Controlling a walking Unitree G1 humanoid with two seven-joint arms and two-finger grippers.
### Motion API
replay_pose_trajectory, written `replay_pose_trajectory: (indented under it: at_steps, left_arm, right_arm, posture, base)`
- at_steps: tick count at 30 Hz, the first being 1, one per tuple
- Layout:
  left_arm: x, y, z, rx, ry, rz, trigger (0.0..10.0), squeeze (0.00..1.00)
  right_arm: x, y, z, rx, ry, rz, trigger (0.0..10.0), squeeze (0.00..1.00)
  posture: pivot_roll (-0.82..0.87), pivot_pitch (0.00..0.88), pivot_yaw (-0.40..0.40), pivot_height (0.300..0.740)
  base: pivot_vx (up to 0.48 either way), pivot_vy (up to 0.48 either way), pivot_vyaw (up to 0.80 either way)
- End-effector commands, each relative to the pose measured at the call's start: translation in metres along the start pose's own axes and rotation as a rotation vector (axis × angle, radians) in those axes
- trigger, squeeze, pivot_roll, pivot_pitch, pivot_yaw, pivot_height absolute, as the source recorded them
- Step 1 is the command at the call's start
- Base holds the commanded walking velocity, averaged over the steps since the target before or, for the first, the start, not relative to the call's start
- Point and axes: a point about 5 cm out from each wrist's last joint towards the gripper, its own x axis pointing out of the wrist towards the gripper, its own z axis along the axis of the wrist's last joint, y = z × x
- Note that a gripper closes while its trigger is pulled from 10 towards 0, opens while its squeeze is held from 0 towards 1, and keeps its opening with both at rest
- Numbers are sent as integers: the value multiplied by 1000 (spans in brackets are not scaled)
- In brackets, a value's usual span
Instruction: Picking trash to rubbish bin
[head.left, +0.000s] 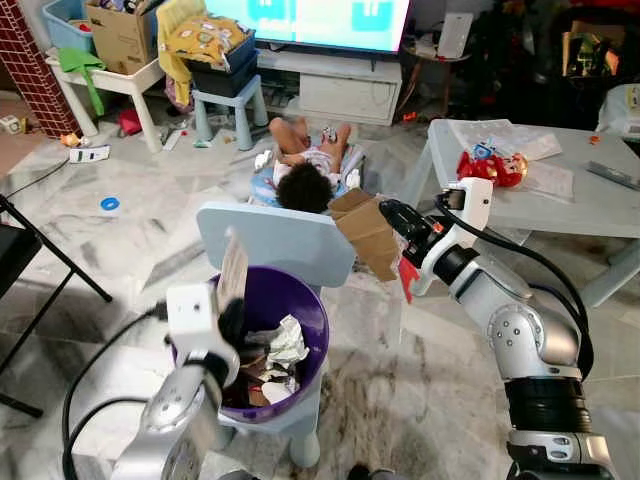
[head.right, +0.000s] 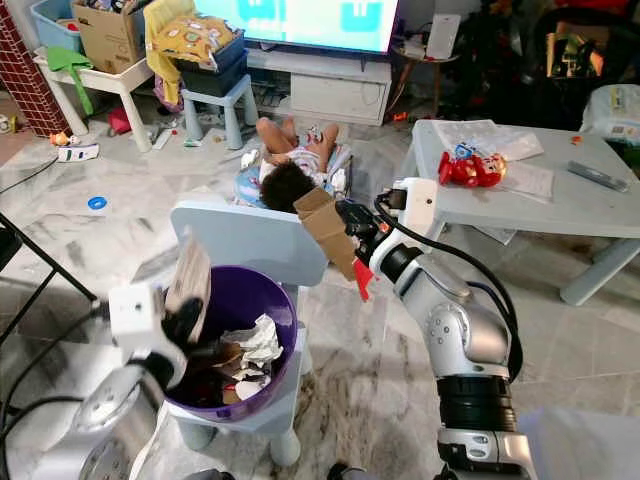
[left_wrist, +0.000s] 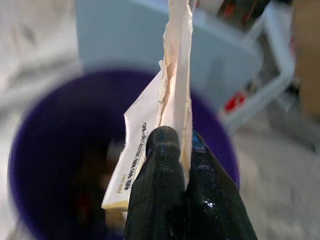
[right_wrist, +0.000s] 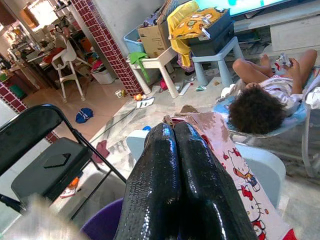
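The left claw (left_wrist: 172, 150) is clamping a torn paper wrapper (left_wrist: 172, 75) edge-on between its black fingers and holding it right over the mouth of the purple rubbish bin (head.left: 310, 305), presumably so that a simple release will drop it inside. The wrapper is carrying a line of small dark print along one flap, too blurred to read. The bin is sitting on a pale blue child's chair (head.left: 275, 240) and is already holding crumpled paper (head.left: 285, 345) and other scraps. The right claw (head.right: 350, 235) is reaching in from the other side, fingers pressed shut on a flattened cardboard piece (head.right: 328, 228) whose inner face is showing a pink Hello Kitty print (right_wrist: 240, 170); it is waiting just beside the chair back, likely next in line for the bin. Beyond the chair a child (head.left: 305, 170) is lying back in a low blue seat before a television (head.left: 320, 20), and a grey counter (head.left: 590, 205) on the robot's right is bearing a red wrapped packet (head.left: 490, 165) and papers.
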Motion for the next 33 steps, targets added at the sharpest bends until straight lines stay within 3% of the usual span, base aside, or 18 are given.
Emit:
replay_pose_trajectory:
  at_steps: [1,5,6,7,8,13,22,27,31,33]
  left_arm:
    - [-7,4,0,2,18,14,0,0]
    - [-12,20,-8,-20,62,38,0,0]
    - [-12,20,-8,-24,64,40,2588,12]
    - [-11,21,-8,-25,65,41,2588,12]
    - [-11,20,-5,-20,55,35,10000,1000]
    - [-11,15,2,-10,38,10,10000,1000]
    - [7,19,28,67,-87,-10,10000,1000]
    - [9,5,46,106,-178,-45,10000,1000]
    - [3,-5,43,178,-216,-63,10000,1000]
    - [1,-22,51,187,-296,-129,10000,1000]
  right_arm:
    - [2,0,6,-13,-20,4,0,0]
    - [4,-1,4,-11,-22,4,0,0]
    - [5,0,3,-11,-22,4,0,0]
    - [5,0,3,-11,-22,4,0,0]
    - [5,0,3,-13,-22,6,0,0]
    - [3,-4,3,-20,-25,-1,0,0]
    - [3,-4,2,-22,-32,-7,0,0]
    - [4,-2,4,-19,-40,-3,0,0]
    - [10,2,3,-4,-53,-3,0,0]
    - [20,12,-7,-7,-49,11,0,0]
  posture:
    - [145,118,-72,740]
    - [153,118,-67,740]
    - [153,118,-67,740]
    - [152,117,-67,740]
    - [151,115,-65,740]
    - [151,114,-63,740]
    - [141,110,-63,740]
    - [139,110,-65,740]
    - [146,114,-57,740]
    - [151,115,-57,740]
  base:
    - [0,0,0]
    - [0,0,0]
    - [0,0,0]
    - [0,0,0]
    - [0,0,0]
    - [0,0,0]
    - [0,0,0]
    - [0,0,0]
    - [0,0,0]
    - [0,0,0]
